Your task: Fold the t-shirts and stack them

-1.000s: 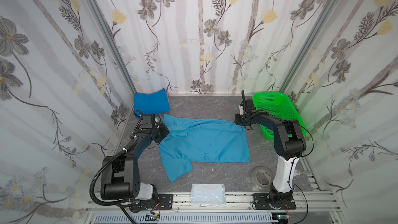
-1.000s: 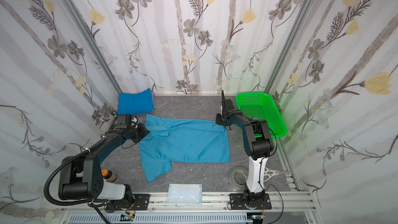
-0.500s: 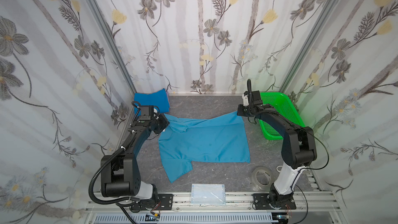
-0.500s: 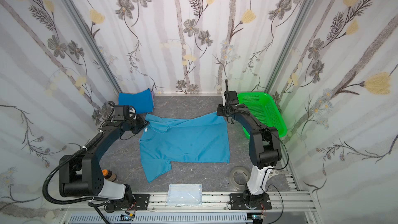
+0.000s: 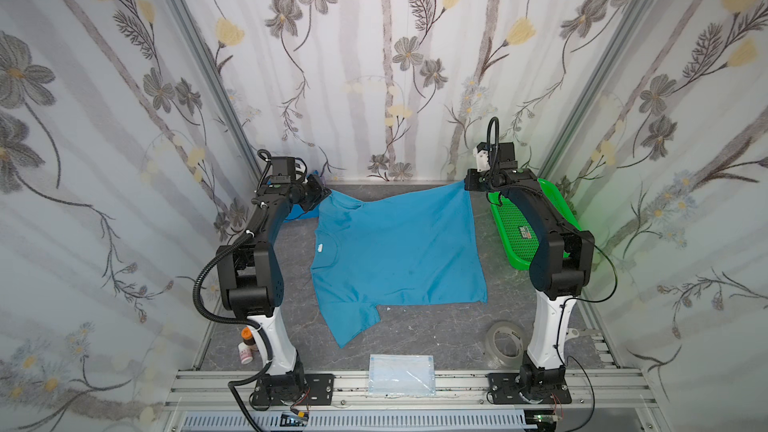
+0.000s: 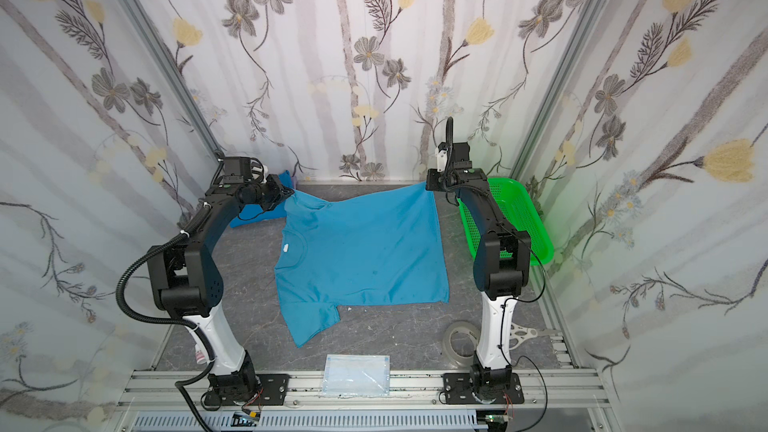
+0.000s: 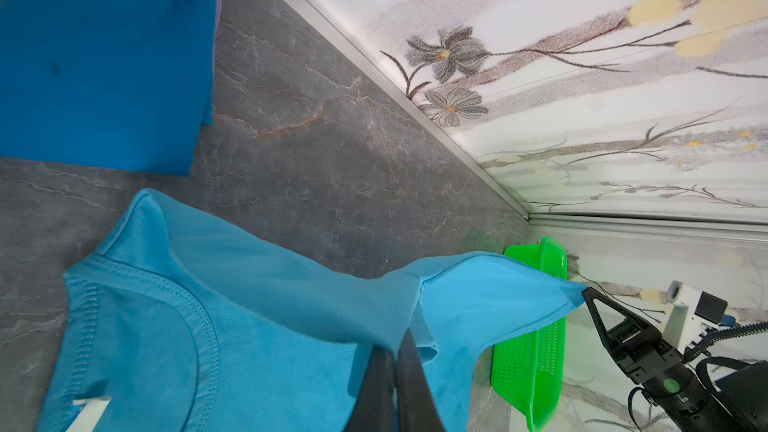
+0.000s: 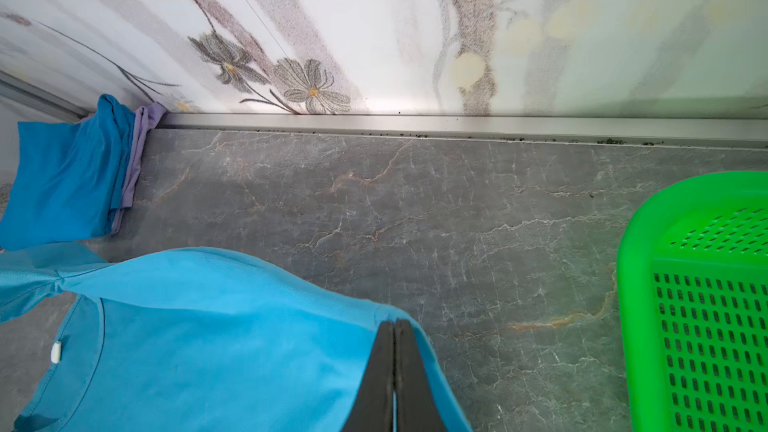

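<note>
1. The two black fingers of the left gripper are being pressed tightly together. A fold of the teal t-shirt is being pinched between them at the far sleeve, close to the collar.
2. The right gripper is likewise being held clamped on the same shirt. In the left wrist view, the pointed far hem corner is being gripped at its very tip.
3. In both top views, the far edge of the teal t-shirt is being held up off the table between the left gripper and the right gripper. The cloth is sagging in the middle.
4. The rest of the shirt is being left spread on the grey marbled surface, collar to the left and hem to the right. The white neck label is being shown inside the collar, and the near sleeve is pointing toward the front rail.
5. The royal blue t-shirt is being kept folded in the far left corner, just beside the lifted teal sleeve. A lilac cloth is showing along its edge.
6. The green basket is being partly hidden by the right arm at the far right.
7. At the front, a packet of face masks is lying on the rail. A tape roll is lying near the right arm's base, and small bottles are standing near the left arm's base.
</note>
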You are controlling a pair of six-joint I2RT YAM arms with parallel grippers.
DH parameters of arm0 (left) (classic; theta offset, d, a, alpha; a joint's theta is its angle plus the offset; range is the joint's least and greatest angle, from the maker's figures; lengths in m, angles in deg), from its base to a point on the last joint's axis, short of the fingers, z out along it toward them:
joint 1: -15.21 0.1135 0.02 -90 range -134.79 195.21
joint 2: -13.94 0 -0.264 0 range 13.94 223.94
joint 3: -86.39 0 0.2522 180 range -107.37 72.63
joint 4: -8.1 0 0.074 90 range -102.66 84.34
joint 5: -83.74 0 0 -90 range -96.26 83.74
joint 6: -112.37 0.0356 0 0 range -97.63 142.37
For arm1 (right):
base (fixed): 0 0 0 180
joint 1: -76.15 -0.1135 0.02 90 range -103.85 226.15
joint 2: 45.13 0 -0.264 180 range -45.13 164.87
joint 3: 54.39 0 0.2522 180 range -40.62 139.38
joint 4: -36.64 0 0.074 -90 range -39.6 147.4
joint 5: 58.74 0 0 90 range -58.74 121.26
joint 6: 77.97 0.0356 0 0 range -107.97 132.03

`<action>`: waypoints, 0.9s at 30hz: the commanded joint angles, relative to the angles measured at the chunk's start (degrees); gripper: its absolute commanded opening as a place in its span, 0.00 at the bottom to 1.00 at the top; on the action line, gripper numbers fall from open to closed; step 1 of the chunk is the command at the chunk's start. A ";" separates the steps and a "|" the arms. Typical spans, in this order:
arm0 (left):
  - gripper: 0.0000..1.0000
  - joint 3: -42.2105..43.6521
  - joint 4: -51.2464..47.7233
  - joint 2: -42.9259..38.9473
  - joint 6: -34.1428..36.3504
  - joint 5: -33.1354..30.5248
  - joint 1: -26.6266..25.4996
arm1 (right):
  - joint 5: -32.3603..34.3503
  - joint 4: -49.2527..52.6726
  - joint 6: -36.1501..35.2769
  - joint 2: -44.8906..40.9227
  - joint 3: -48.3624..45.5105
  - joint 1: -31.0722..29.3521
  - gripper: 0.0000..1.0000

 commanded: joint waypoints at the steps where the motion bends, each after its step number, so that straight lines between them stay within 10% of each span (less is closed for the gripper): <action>1: 0.00 5.75 1.77 -3.36 -0.29 1.39 -0.24 | -2.60 -0.59 -2.07 -0.56 -1.87 0.03 0.00; 13: 0.00 32.59 8.46 -19.14 -0.80 -4.80 -2.68 | -4.59 -14.23 -0.67 -17.96 -36.96 -0.14 0.00; 27: 0.00 45.17 8.23 -30.23 -0.71 -6.85 -2.81 | -1.62 -14.44 1.48 -20.70 -44.93 0.20 0.00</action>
